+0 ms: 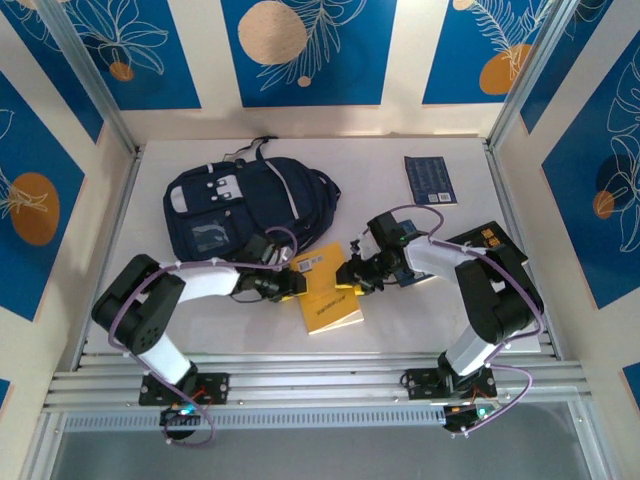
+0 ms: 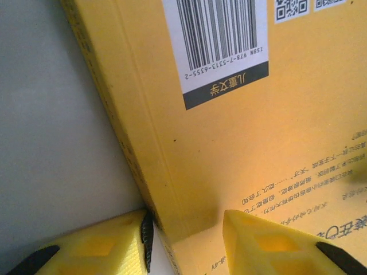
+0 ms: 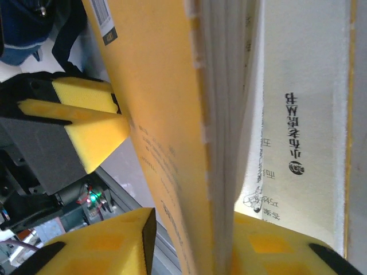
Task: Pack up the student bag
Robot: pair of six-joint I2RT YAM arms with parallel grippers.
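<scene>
Top external view: you have the yellow book (image 1: 328, 295) lying about mid-surface between the two arms, and all positions below are given from it. The student bag (image 1: 250, 205) lies flat, front pockets up, just beyond the book on the left arm's side, close to its far corner. I cannot tell whether any compartment is unzipped. A blue booklet (image 1: 430, 180) lies well beyond the book on the right arm's side, apart from it. In the left wrist view, the left fingers (image 2: 114, 246) are part open around the book's corner by the spine, one pad against the spine edge and the other over the printed cover below the barcode. In the right wrist view, the right fingers (image 3: 109, 252) stand either side of the opposite edge, with the page block and a cover between them. The far one appears to touch and the near one is only just beside the cover, so I cannot tell whether that grip has bitten. My reading is that you mean to hold the book at opposite edges so it lifts level and does not sag or fan open on its way to the bag. The leaves already part slightly at the right-hand edge. Confirm that grip, and an open compartment, before any lift off the surface (image 1: 400, 320).
</scene>
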